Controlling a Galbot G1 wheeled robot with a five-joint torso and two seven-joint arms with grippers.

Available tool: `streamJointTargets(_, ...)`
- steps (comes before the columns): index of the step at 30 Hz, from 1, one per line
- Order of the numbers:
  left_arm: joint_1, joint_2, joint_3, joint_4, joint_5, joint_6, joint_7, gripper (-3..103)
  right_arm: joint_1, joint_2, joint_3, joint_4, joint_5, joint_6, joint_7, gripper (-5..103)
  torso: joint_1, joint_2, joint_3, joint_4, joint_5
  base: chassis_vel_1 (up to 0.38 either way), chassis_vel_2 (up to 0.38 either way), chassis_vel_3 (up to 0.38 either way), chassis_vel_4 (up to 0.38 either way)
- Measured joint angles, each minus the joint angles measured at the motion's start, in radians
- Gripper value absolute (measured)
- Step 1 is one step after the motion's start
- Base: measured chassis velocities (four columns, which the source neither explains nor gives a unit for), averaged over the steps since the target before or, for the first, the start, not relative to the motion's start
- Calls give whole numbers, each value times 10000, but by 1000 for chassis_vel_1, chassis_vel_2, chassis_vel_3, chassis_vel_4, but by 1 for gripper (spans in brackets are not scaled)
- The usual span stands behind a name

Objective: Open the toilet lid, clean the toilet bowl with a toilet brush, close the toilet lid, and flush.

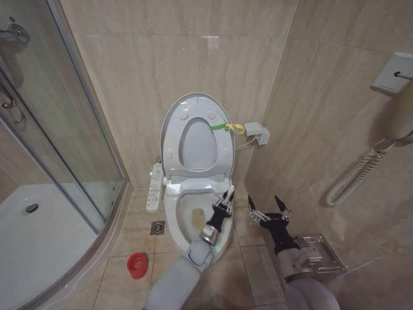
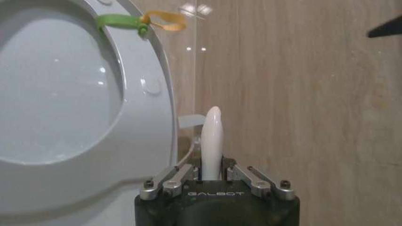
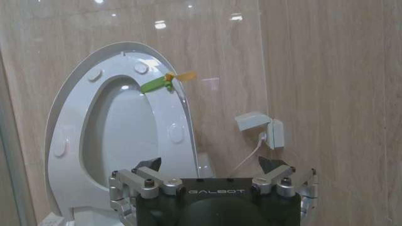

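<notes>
Left gripper (image 1: 226, 196): nearest item, over the right rim of the toilet bowl; jaws closed on the toilet brush; "GALBOT" printed on its black body in the left wrist view (image 2: 212, 175).
Shower enclosure (image 1: 58, 155): far left; curved glass wall, white tray with a round drain.
Red cup (image 1: 136, 265): on the floor tiles, left of the bowl's front, well apart from the brush.
Floor drain (image 1: 157, 227): square metal grate, between the red cup and the bowl.
Button panel (image 1: 154, 186): long, white, on the bowl's left side; markings too small to read.
Toilet lid (image 1: 184, 113): raised upright against the wall, seat ring up with it; round bumpers visible; green and yellow band (image 1: 227, 126) on its right edge.
Toilet bowl (image 1: 173, 205): open, below the lid.
Toilet brush (image 2: 212, 141): white handle stands up between the left jaws; head hidden.
Wall socket (image 1: 257, 134): white, right of the lid, cable plugged in.
Right gripper (image 1: 269, 208): right of the bowl, above the floor; jaws wide apart, holding nothing; "GALBOT" on its body.
Wall hair dryer (image 1: 395, 97): far right, coiled cord hanging.
</notes>
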Motion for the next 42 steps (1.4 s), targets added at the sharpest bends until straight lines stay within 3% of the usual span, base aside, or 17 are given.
streamJointTargets(7, -22, 123, -12, 906, 144, -376, 119, 19, 0, 0, 0, 0, 0, 0, 0, 100, 0, 0, -1, -1, -2, 0, 0, 0, 0)
streamJointTargets(13, -799, 197, -785, 2348, 207, -720, 142, 20, 0, 0, 0, 0, 0, 0, 0, 100, 1, -1, 3, 2, -2, 0, 0, 0, 0)
streamJointTargets(20, -976, 206, -992, 1771, 132, -589, 20, 19, 0, 0, 0, 0, 0, 0, 0, 100, 1, -1, 2, -1, -2, 0, 0, 0, 0)
streamJointTargets(28, -497, 152, -430, 884, -43, -406, 22, 19, 0, 0, 0, 0, 0, 0, 0, 100, 0, 0, 1, 2, 0, 0, 0, 0, 0)
streamJointTargets(33, -539, 6, -393, 1506, -18, -632, 131, 19, 0, 0, 0, 0, 0, 0, 0, 100, -1, 0, 0, 1, 0, 0, 0, 0, 0)
streamJointTargets(36, -760, -17, -517, 2510, 109, -1052, 191, 19, 0, 0, 0, 0, 0, 0, 0, 100, 0, 0, 0, 0, -2, 0, 0, 0, 0)
streamJointTargets(42, -1057, 17, -1007, 2969, 150, -1067, 189, 19, 0, 0, 0, 0, 0, 0, 0, 100, 0, -1, 1, 1, -1, 0, 0, 0, 0)
